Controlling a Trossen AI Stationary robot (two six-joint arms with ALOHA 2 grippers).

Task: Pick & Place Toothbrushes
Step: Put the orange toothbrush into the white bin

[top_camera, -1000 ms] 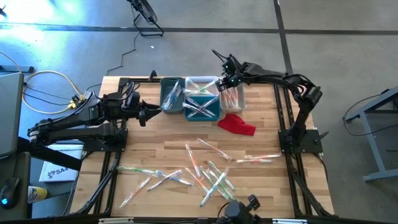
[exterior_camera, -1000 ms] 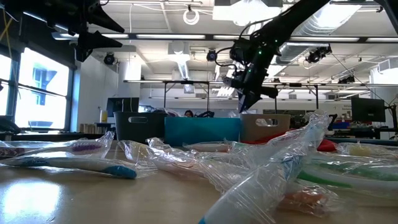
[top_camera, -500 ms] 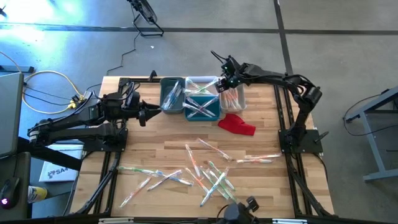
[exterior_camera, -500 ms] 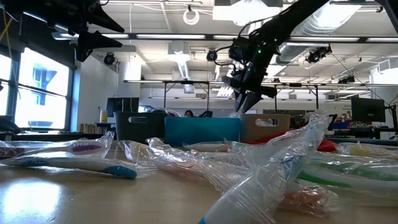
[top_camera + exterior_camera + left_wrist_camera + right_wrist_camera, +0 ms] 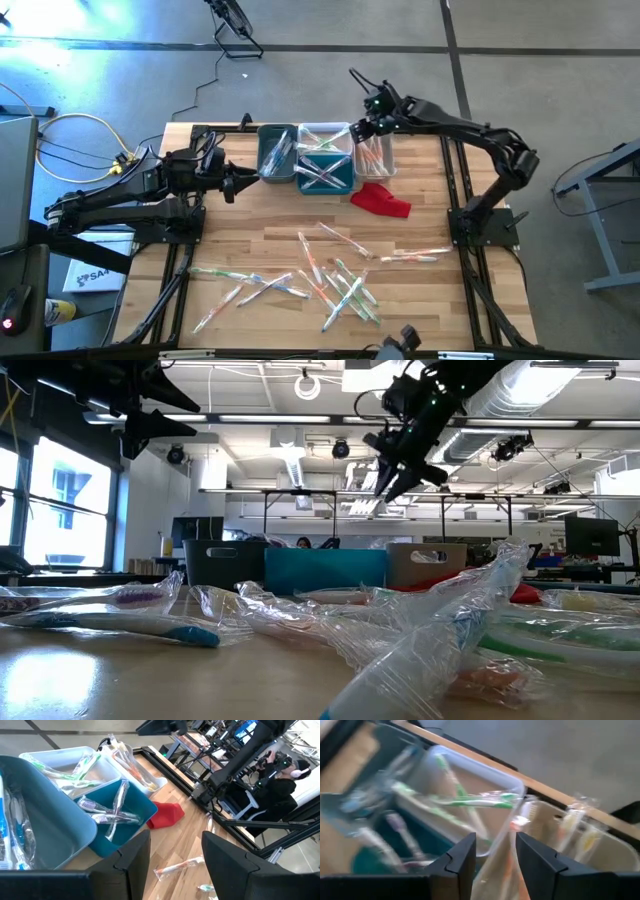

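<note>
Several wrapped toothbrushes [image 5: 335, 275] lie loose on the near half of the wooden table, and more lie in the bins at the far edge. My right gripper [image 5: 353, 133] hangs open in the air above the pale bin [image 5: 386, 160], with nothing between its fingers; the right wrist view looks down past them [image 5: 495, 857] onto orange-handled toothbrushes [image 5: 512, 827] in that bin. My left gripper [image 5: 232, 185] waits open at the table's left side, level, beside the grey bin [image 5: 262, 165], also empty [image 5: 175, 865].
Four bins stand together at the far edge: grey, clear white [image 5: 322, 128], teal [image 5: 345, 183] and pale. A red cloth [image 5: 380, 198] lies just near of the pale bin. Bare wood shows between the bins and the loose toothbrushes.
My right gripper has opened and then risen from just over the pale bin, moving up and slightly toward the far edge, its fingers tipping less steeply down. The left arm has kept still.
</note>
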